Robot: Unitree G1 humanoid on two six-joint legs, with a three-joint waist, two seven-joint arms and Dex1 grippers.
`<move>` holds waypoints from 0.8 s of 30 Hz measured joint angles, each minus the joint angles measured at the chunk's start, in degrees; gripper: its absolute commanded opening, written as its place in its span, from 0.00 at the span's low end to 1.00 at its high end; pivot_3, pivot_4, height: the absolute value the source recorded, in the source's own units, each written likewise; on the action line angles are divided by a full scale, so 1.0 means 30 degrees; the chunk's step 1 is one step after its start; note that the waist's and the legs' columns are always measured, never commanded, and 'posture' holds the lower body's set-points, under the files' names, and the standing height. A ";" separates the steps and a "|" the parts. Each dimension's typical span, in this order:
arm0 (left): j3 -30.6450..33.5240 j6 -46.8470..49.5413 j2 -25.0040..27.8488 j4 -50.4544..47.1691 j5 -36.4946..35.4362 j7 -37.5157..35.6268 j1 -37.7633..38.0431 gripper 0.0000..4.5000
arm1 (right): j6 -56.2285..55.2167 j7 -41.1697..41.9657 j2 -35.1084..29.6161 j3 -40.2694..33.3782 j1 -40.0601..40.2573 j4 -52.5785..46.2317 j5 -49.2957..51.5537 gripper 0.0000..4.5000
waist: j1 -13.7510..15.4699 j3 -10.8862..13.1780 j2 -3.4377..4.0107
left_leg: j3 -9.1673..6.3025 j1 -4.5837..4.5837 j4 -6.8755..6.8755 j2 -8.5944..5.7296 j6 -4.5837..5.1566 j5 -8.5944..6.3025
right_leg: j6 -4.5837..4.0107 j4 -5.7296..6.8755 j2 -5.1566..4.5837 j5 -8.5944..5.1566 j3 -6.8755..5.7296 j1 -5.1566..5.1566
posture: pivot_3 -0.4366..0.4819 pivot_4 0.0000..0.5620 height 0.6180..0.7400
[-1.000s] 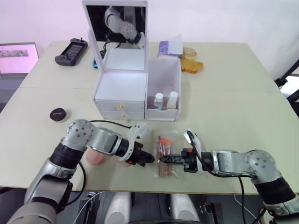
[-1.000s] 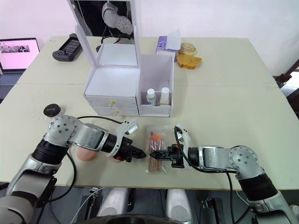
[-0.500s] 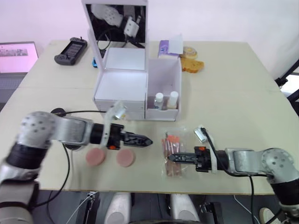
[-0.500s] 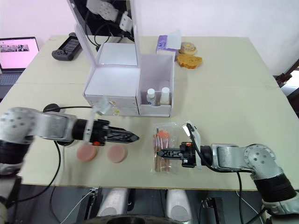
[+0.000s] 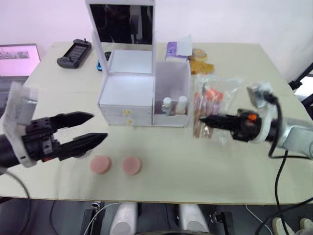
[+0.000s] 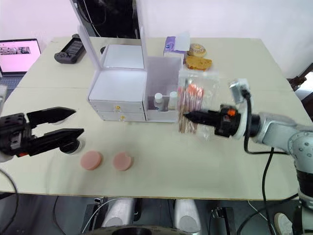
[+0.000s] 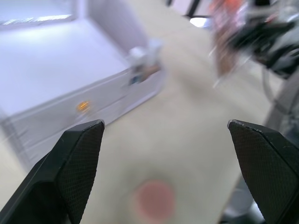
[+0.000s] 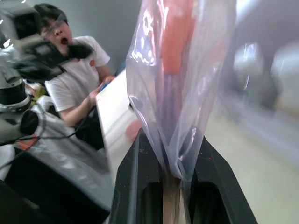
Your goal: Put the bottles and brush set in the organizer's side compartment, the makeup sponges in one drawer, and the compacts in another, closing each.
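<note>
My right gripper (image 5: pixel 201 120) is shut on the bottom edge of the brush set (image 5: pixel 210 103), a clear pouch of brown-handled brushes. It hangs upright in the air just right of the organizer (image 5: pixel 128 93). The two bottles (image 5: pixel 174 104) stand in the side compartment (image 5: pixel 172 78). Both gold-knobbed drawers are closed. Two pink makeup sponges (image 5: pixel 100 165) (image 5: pixel 131 166) lie on the table in front of the organizer. My left gripper (image 5: pixel 99 127) hovers wide open and empty, above and left of the sponges. The compacts are hidden.
The mirror lid (image 5: pixel 122 23) stands upright at the back. Behind the organizer lie a purple tissue pack (image 5: pixel 175 49) and pastries (image 5: pixel 200 66). A game controller (image 5: pixel 74 53) and a laptop (image 5: pixel 17 61) sit far left. A person (image 8: pixel 74 70) sits off to my left.
My left gripper opened wide and drew back to the left, away from the sponges. My right gripper lifted the brush set off the table and carried it up beside the side compartment.
</note>
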 measured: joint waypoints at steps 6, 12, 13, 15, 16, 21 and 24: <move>0.0217 -0.1623 -0.1030 0.0506 0.1239 -0.0223 0.1641 0.99 | -0.2976 0.3579 0.1219 0.3391 -0.7033 0.4554 -0.6259 0.00 | -0.0190 0.0002 0.0001 | 0.0017 -0.0007 -0.0049 0.0020 -0.0004 -0.0001 | -0.0012 -0.0059 0.0009 0.0017 0.0006 -0.0021 | 0.48 0.27 1.00; 0.0471 -0.2986 -0.3625 -0.2252 0.0329 -0.0257 0.4796 0.99 | -0.9323 0.7770 0.4952 0.6910 -1.2130 1.1984 -1.3172 0.00 | -0.0447 0.0009 -0.0001 | 0.0018 -0.0034 -0.0054 0.0017 -0.0009 -0.0002 | 0.0041 -0.0075 0.0004 0.0047 0.0000 -0.0033 | 0.48 0.27 1.00; 0.0498 -0.3343 -0.3770 -0.2475 0.0325 -0.0261 0.4931 0.99 | -1.0283 0.8286 0.5494 0.7164 -1.2596 1.3144 -1.3919 0.00 | -0.0453 0.0009 0.0000 | 0.0014 -0.0031 -0.0053 0.0017 -0.0017 0.0003 | 0.0039 -0.0066 0.0005 0.0048 -0.0007 -0.0030 | 0.48 0.27 1.00; 0.0469 -0.4102 -0.4056 -0.2925 0.0423 -0.0262 0.5175 0.99 | -1.2314 0.9411 0.6755 0.7497 -1.3766 1.6072 -1.5262 0.00 | -0.0516 0.0010 0.0002 | 0.0015 -0.0023 -0.0041 0.0017 -0.0030 0.0011 | 0.0017 -0.0052 0.0006 0.0040 -0.0006 -0.0023 | 0.48 0.27 1.00; 0.0438 -0.4535 -0.4153 -0.3154 0.0465 -0.0259 0.5184 0.99 | -1.3433 0.9971 0.7503 0.7622 -1.4545 1.7932 -1.6016 0.00 | -0.0575 0.0011 0.0003 | 0.0016 -0.0019 -0.0040 0.0017 -0.0044 0.0019 | 0.0005 -0.0052 0.0007 0.0044 -0.0005 -0.0022 | 0.48 0.27 1.00; -0.0008 -0.5884 -0.4164 -0.3275 0.0734 -0.0021 0.5354 0.99 | -1.6571 1.1536 0.9630 0.7516 -1.6974 2.3726 -1.8180 0.00 | -0.0608 0.0012 0.0007 | 0.0009 -0.0007 -0.0053 0.0018 -0.0051 0.0024 | 0.0023 -0.0022 0.0015 0.0061 -0.0004 -0.0026 | 0.48 0.27 1.00; -0.0392 -0.6500 -0.4159 -0.3349 0.1127 0.0110 0.5418 0.99 | -1.7647 1.1782 1.0393 0.7079 -1.7497 2.5958 -1.9034 0.00 | -0.0604 0.0014 0.0011 | 0.0006 -0.0008 -0.0056 0.0017 -0.0052 0.0024 | 0.0046 -0.0019 0.0017 0.0074 -0.0004 -0.0027 | 0.48 0.27 1.00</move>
